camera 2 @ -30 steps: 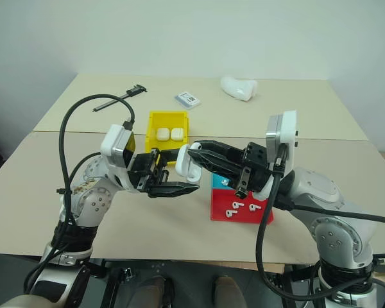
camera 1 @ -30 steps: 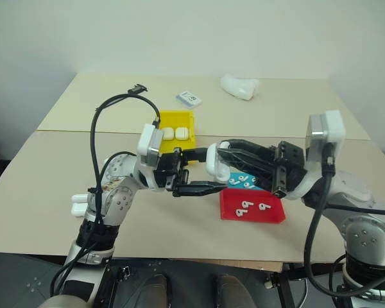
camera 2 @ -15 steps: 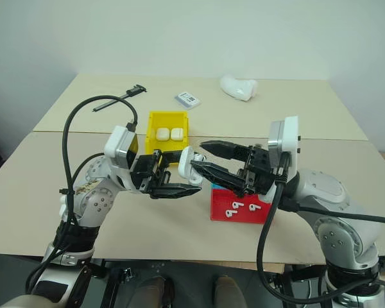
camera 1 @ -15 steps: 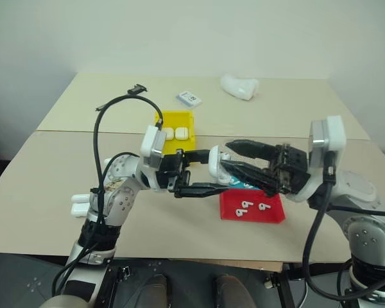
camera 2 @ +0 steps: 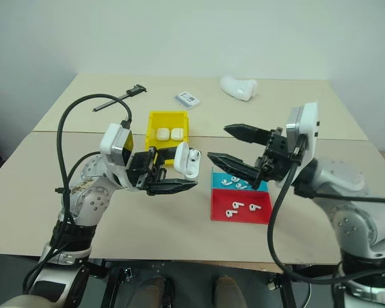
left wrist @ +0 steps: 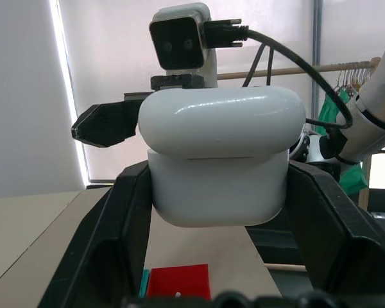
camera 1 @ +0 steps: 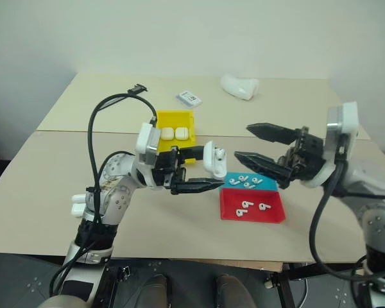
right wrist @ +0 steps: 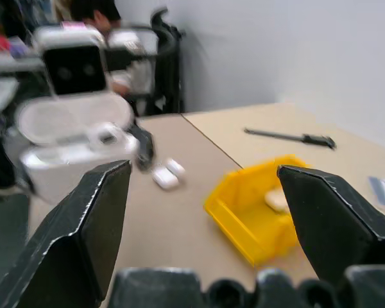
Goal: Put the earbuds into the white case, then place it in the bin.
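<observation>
My left gripper (camera 1: 210,170) is shut on the white case (camera 1: 215,160), held above the table with its lid hinged open. In the left wrist view the case (left wrist: 218,160) sits between both black fingers. My right gripper (camera 1: 244,142) hangs open to the right of the case, apart from it and with nothing in it. Several earbuds (camera 1: 247,181) lie on a teal tray (camera 1: 269,183), and three more earbuds (camera 1: 250,206) on a red tray (camera 1: 273,215). Behind the case stands the yellow bin (camera 1: 173,115), with two white cases (camera 1: 173,133) inside it.
A lumpy white object (camera 1: 239,86), a small card (camera 1: 189,98) and a caliper lie at the back of the table. Two small white items (camera 1: 80,204) sit near the left edge. A person (right wrist: 93,9) shows in the background.
My right gripper has opened, let go of an earbud in the case and drawn back to the right. The left gripper has kept the case in place, its lid now open.
</observation>
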Controlling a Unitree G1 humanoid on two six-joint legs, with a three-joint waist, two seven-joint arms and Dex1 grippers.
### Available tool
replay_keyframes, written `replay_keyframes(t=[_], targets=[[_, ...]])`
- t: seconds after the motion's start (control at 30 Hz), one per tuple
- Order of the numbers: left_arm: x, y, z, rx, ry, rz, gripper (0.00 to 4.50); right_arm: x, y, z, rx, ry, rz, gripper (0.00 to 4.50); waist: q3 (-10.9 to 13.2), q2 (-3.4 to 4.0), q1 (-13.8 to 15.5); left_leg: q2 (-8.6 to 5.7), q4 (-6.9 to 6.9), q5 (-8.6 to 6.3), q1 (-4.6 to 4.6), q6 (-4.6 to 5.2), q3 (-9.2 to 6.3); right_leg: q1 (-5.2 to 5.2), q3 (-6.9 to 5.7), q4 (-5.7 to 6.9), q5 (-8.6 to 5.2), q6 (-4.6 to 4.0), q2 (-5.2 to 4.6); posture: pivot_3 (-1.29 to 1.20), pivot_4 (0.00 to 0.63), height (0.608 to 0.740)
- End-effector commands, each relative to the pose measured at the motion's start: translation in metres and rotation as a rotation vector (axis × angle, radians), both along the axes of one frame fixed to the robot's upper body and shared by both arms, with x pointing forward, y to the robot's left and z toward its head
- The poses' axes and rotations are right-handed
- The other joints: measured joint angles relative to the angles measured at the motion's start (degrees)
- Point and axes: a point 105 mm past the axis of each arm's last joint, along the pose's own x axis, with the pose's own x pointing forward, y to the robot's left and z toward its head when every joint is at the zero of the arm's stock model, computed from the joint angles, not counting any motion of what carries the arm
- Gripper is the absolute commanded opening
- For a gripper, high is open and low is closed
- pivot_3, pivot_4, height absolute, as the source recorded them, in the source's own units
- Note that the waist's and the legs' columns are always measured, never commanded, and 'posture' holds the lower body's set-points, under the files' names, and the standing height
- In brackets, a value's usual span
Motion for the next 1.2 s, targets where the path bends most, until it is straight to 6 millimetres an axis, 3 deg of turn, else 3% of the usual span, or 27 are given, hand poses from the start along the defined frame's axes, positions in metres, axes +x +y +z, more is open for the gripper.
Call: replay_keyframes(t=[0.03,0.2,0.43,0.53,0.7,1.2], targets=[[-0.001,0.005,0.012,-0.022,-0.069,0.036,2.79,0.022,-0.006,-0.010,-0.301,-0.096,-0.026,4.21,0.0,0.01,-0.2,0.01,0.01,0.00,0.03,0.00,0.01,0.00,0.01,0.00,0.00,0.00,0.01,0.00,0.150,0.740],[0.001,0.010,0.013,-0.024,-0.088,0.066,2.79,0.057,-0.014,-0.041,-0.857,-0.234,0.079,4.21,0.0,0.04,-0.6,0.02,-0.04,0.00,0.04,0.00,0.06,-0.08,0.05,0.00,-0.01,0.00,0.07,0.00,0.150,0.740],[0.001,0.013,0.012,-0.044,-0.099,0.115,2.79,0.088,-0.027,-0.067,-1.253,-0.218,0.294,4.21,0.1,0.06,-0.2,0.00,-0.02,-0.01,-0.13,0.02,0.16,-0.19,0.05,-0.07,0.00,0.00,-0.01,0.00,0.150,0.740],[-0.001,0.016,0.011,-0.047,-0.097,0.137,2.79,0.095,-0.028,-0.078,-1.319,-0.168,0.366,3.86,0.1,0.06,-0.2,0.00,-0.03,-0.01,-0.13,0.02,0.17,-0.20,0.04,-0.05,0.01,-0.01,-0.03,0.00,0.150,0.740],[-0.002,0.020,0.010,-0.047,-0.098,0.169,2.79,0.100,-0.031,-0.095,-1.405,-0.107,0.456,2.31,0.1,0.09,-0.1,0.02,-0.02,-0.01,-0.09,0.02,0.17,-0.20,0.02,0.04,0.02,-0.04,-0.04,0.00,0.150,0.740],[-0.006,0.022,0.008,-0.048,-0.097,0.217,2.79,0.117,-0.028,-0.120,-1.492,-0.119,0.422,2.31,0.1,0.14,-0.4,0.02,-0.03,0.01,0.04,-0.01,0.19,-0.19,0.04,0.25,0.04,-0.09,-0.06,0.00,0.150,0.740]])
